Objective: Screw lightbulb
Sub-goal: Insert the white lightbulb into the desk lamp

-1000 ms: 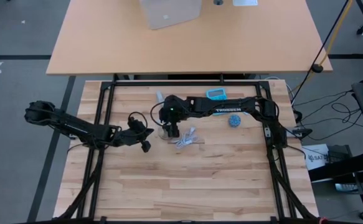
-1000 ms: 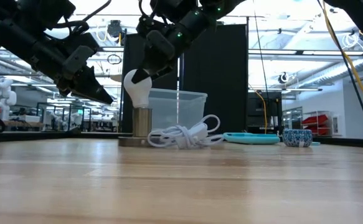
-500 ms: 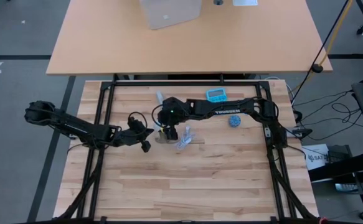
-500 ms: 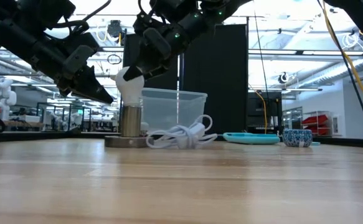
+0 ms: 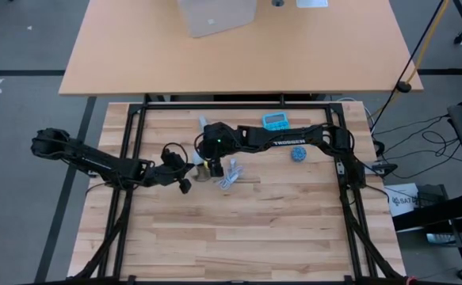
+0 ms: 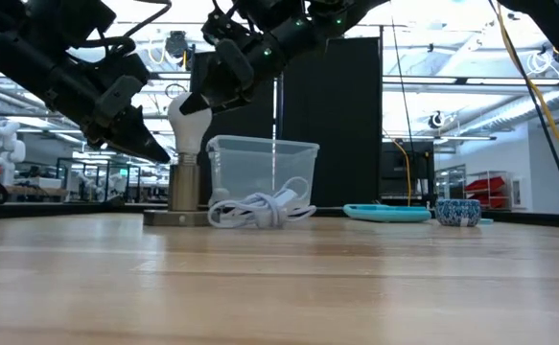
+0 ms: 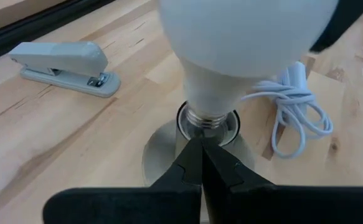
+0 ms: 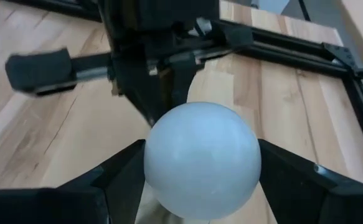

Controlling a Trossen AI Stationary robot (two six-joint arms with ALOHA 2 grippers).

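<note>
Right end effector (image 8: pixel 200 177) grips the lightbulb (image 8: pixel 201 160) seated in its socket (image 6: pixel 184 185)

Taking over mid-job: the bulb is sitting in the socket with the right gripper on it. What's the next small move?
Probably a wrist turn of the right gripper to thread the lightbulb in. Its fingers flank the bulb's head, the silvery screw end sits upright in the socket base, and the shut left gripper is right at the base, seemingly bracing it. Some thread still shows above the socket.
</note>
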